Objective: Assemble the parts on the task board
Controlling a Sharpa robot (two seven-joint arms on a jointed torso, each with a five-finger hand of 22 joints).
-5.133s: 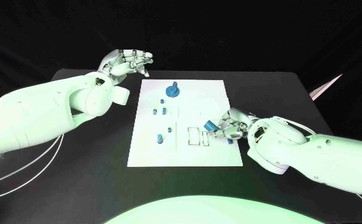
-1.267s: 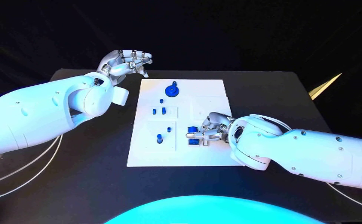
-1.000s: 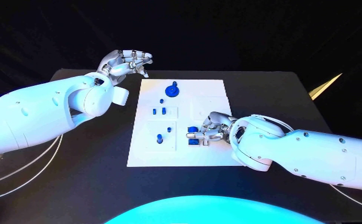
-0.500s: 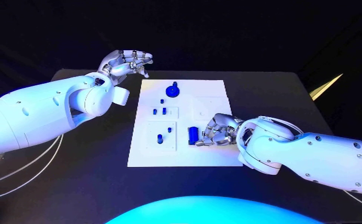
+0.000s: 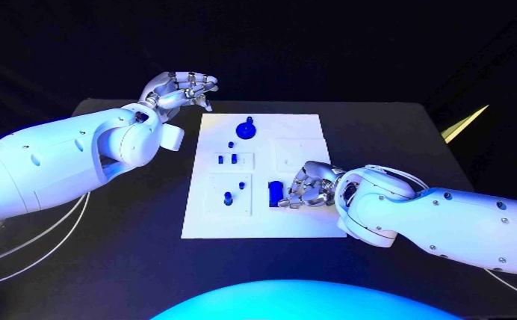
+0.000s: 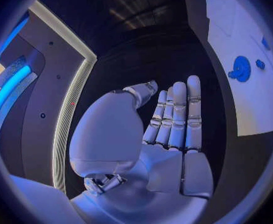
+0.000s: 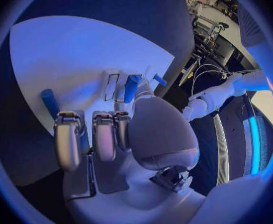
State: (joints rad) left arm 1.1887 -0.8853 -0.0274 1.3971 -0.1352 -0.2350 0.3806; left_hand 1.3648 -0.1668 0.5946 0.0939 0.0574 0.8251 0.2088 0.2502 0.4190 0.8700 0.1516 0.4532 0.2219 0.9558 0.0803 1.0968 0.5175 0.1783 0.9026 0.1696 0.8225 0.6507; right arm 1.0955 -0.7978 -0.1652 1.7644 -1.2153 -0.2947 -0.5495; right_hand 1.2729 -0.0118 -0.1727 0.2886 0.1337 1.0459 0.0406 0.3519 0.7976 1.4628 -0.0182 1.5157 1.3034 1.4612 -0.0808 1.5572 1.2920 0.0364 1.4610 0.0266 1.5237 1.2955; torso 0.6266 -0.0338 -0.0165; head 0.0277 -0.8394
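The white task board (image 5: 307, 129) lies in the middle of the black table. On it stand a round blue disc with a knob (image 5: 246, 129), two short pegs (image 5: 226, 159) and smaller blue parts (image 5: 227, 198). A long blue block (image 5: 276, 192) sits in a slot at the board's near right. My right hand (image 5: 306, 188) hovers over the board just right of that block, fingers curled in. In the right wrist view its thumb shows next to the blue block (image 7: 131, 87), and the curled fingers (image 7: 102, 137) stay off it. My left hand (image 5: 181, 90) hovers beyond the board's far left corner, holding nothing.
An empty rectangular slot (image 7: 111, 87) lies beside the blue block. A further blue peg (image 7: 49, 101) stands on the board beyond my right hand's curled fingers. The disc (image 6: 240, 68) sits near the board's far edge. Black table (image 5: 129, 208) surrounds the board.
Over the last several seconds the blue block went from tilted in my right hand's fingers to lying straight in its slot. That hand moved slightly to the left. The left hand stayed still.
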